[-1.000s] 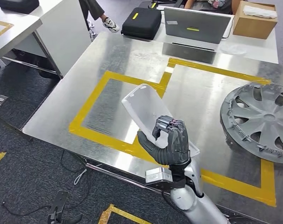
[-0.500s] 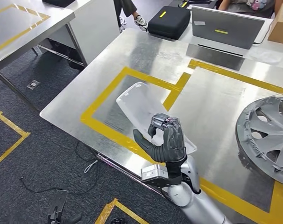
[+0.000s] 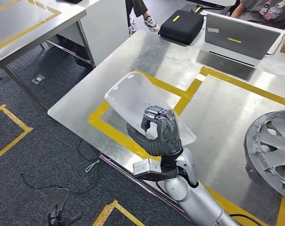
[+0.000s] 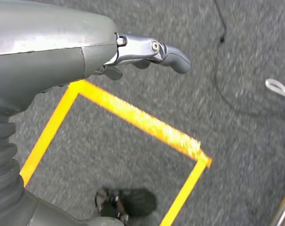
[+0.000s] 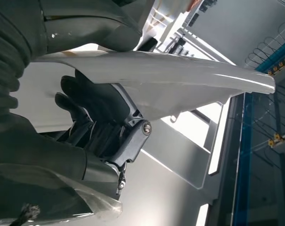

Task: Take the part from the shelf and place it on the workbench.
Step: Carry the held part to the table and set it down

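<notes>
Above the near left corner of the workbench (image 3: pixel 98 84) you have the part (image 3: pixel 134 99), a pale translucent curved panel, held clear of the steel top. Your right hand (image 3: pixel 160 134) grips it at its near end, thumb on one face and the dark fingers (image 5: pixel 88 101) curled onto the other, as the right wrist view shows, with the panel's thin edge running away from the palm. From the head view the panel's free end slants up and to the left, over the yellow tape outline (image 3: pixel 144 77) marked on the bench; you cannot tell how high it sits above the metal.

Your left hand (image 4: pixel 98 52) hangs over grey carpet (image 4: pixel 240 141) marked with yellow floor tape (image 4: pixel 134 117). One finger (image 4: pixel 162 51) reaches out straight with nothing in it; you cannot tell how the other fingers lie, so whether that hand is spread or curled stays uncertain.

On the bench well to the right of the panel lies a grey wheel cover (image 3: pixel 272 146), partly cut off by the frame. At the far edge sit a grey laptop (image 3: pixel 238 35) and a black case (image 3: pixel 182 26) with a yellow stripe, and a person's sneaker (image 3: pixel 151 22) shows on the floor beyond. A second steel table (image 3: pixel 31 23) stands far left.
</notes>
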`<action>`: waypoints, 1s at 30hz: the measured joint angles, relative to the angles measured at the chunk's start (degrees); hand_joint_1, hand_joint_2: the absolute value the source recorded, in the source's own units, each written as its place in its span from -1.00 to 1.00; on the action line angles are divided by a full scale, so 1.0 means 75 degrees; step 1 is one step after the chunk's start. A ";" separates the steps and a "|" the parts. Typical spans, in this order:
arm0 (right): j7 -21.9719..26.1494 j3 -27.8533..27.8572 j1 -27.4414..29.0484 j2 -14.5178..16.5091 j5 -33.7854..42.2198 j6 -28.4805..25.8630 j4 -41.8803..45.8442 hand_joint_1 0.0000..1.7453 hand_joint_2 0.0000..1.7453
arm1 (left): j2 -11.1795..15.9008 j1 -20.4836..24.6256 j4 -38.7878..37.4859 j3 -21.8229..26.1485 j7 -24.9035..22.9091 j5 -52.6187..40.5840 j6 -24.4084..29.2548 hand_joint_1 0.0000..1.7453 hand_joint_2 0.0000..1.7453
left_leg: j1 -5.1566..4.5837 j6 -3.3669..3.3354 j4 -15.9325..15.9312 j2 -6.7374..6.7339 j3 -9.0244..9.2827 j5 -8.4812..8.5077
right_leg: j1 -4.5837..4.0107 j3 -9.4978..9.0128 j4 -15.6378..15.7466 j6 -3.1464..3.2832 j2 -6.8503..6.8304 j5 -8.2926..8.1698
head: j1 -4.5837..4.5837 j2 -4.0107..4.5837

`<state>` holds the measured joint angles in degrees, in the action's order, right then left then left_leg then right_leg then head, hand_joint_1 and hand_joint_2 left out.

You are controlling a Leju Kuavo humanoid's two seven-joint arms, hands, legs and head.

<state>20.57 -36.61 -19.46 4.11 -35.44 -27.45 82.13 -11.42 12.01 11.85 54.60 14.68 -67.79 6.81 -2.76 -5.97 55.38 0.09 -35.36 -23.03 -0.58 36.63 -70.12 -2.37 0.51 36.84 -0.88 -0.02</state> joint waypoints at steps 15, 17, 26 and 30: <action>-0.0186 -0.0083 -0.0299 0.0155 0.0118 0.0219 -0.0240 1.00 1.00 | -0.0068 0.0001 0.0009 -0.0057 -0.0089 0.0005 -0.0073 -1.00 1.00 | 0.0336 0.0739 0.2240 0.0070 -0.0903 -0.1130 | 0.0271 -0.0458 0.1250 0.0148 -0.0014 -0.0917 | 0.0075 0.0000; -0.0221 -0.0096 -0.0353 0.0198 0.0119 0.0263 -0.0312 1.00 1.00 | -0.0076 -0.0002 0.0009 -0.0061 -0.0105 -0.0004 -0.0082 -1.00 1.00 | 0.0363 0.0744 0.2820 0.0061 -0.1172 -0.1258 | 0.0260 -0.0467 0.1250 0.0168 -0.0042 -0.0908 | 0.0074 0.0000; -0.0250 -0.0122 -0.0579 0.0358 0.0121 0.0286 -0.0453 1.00 1.00 | -0.0100 0.0015 0.0009 -0.0135 -0.0110 -0.0040 -0.0085 -1.00 1.00 | 0.0321 0.0603 0.0564 0.0076 -0.0145 -0.0344 | 0.0214 -0.0478 0.1346 0.0040 -0.0069 -0.0854 | 0.0074 0.0000; -0.0365 -0.0157 -0.0753 0.0379 0.0106 0.0424 -0.0619 1.00 1.00 | -0.0116 0.0043 0.0009 -0.0190 -0.0131 -0.0090 -0.0119 -1.00 1.00 | 0.0314 0.0507 0.0451 0.0076 -0.0095 -0.0293 | 0.0199 0.0185 0.0020 0.0010 -0.0067 -0.0158 | 0.0065 0.0000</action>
<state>17.84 -37.78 -25.11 6.95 -34.65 -24.27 77.49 -12.28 12.34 11.91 53.18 13.70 -68.47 5.92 -0.40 -2.16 58.77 0.66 -36.07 -25.23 0.91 38.02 -69.97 -2.30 0.01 35.66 -0.39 -0.02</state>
